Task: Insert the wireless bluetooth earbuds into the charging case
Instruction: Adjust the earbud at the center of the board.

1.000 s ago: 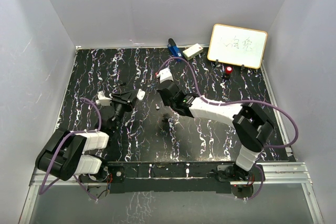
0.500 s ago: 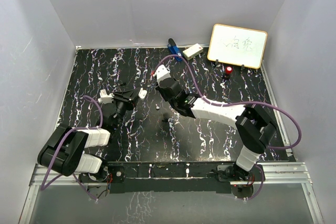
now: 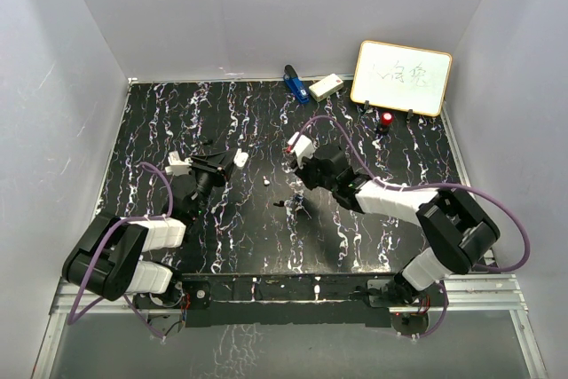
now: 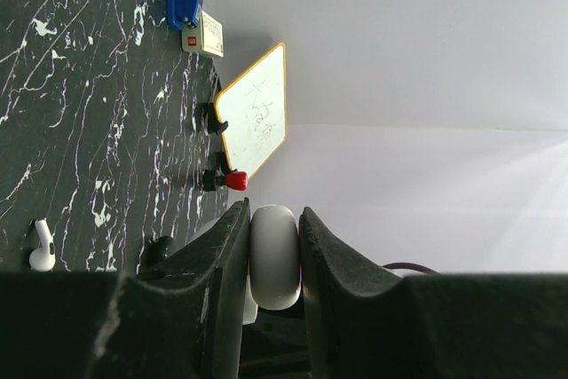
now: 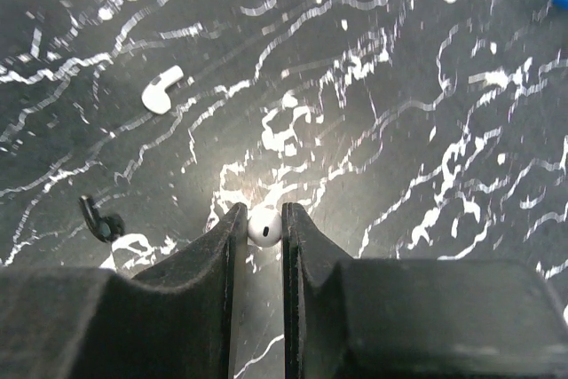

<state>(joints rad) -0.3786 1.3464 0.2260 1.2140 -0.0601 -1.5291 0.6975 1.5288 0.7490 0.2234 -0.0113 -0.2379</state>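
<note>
The round white charging case is pinched edge-on between the fingers of my left gripper, held above the table at the left. My right gripper is shut on one white earbud, just over the black marbled table. In the top view this gripper hangs near the table's middle. A second white earbud lies loose on the table, ahead and to the left of the right gripper's fingers; it also shows in the top view and the left wrist view.
A small black piece lies on the table left of the right gripper's fingers. At the back stand a whiteboard, a red-topped knob, a blue object and a cream box. Grey walls enclose the table.
The right arm has swung right and toward the near edge, away from the left gripper, to the table's middle. The left arm has barely moved and keeps the case.
</note>
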